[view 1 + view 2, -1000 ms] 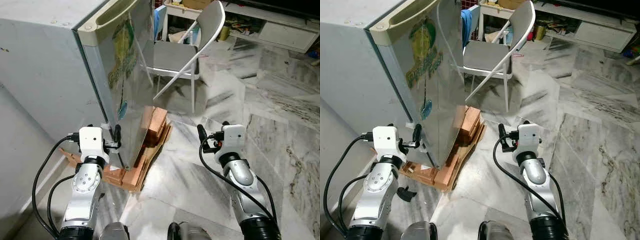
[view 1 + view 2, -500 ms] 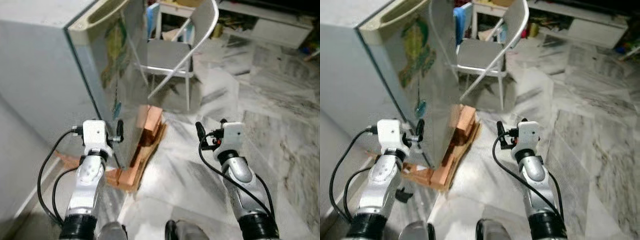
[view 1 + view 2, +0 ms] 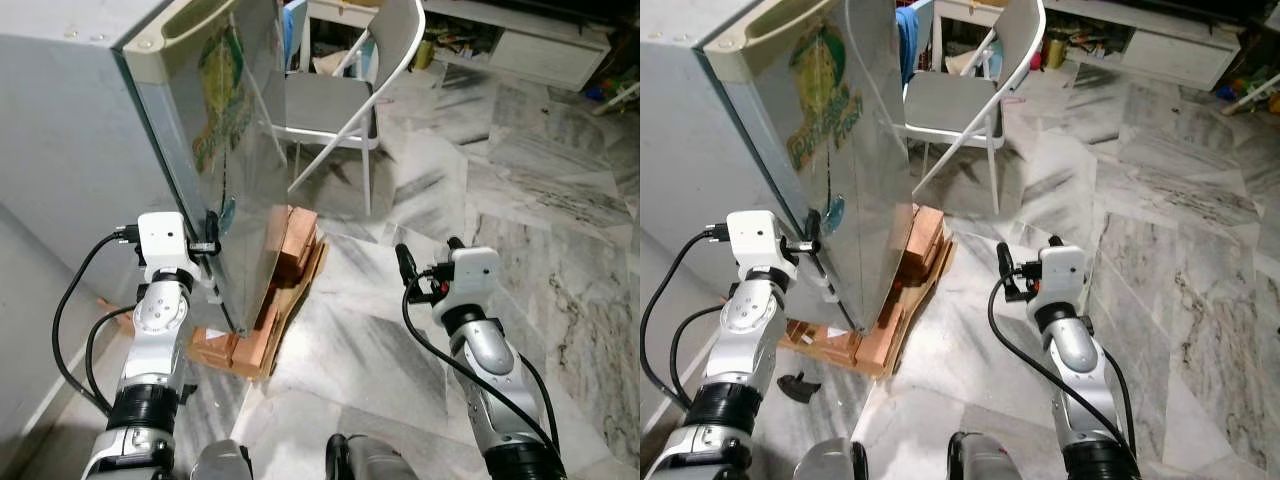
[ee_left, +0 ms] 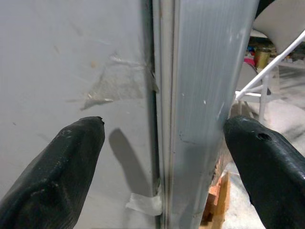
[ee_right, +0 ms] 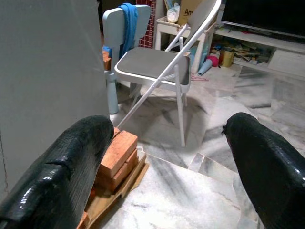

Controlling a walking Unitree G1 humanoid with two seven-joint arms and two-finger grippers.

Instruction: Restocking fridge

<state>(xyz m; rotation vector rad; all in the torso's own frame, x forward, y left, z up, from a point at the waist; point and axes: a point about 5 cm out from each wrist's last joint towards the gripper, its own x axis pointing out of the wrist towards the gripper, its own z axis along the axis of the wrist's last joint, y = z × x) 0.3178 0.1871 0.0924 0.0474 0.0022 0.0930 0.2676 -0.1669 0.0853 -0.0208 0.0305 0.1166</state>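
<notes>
A grey fridge stands on my left with its stickered door shut. My left gripper is low at the door's opening edge and is open. In the left wrist view one of its fingers lies over the fridge's side wall and the other finger is past the door's front, with the door edge between them. Out over the floor to the right, my right gripper is open and holds nothing.
The fridge rests on bricks and cardboard. A grey folding chair stands just beyond the door, with a blue chair draped in cloth behind it. A low white cabinet lines the back. Marble floor lies open to the right.
The camera has swung a little. My left gripper has moved slightly and now straddles the fridge door's edge. The right arm has kept about the same pose.
</notes>
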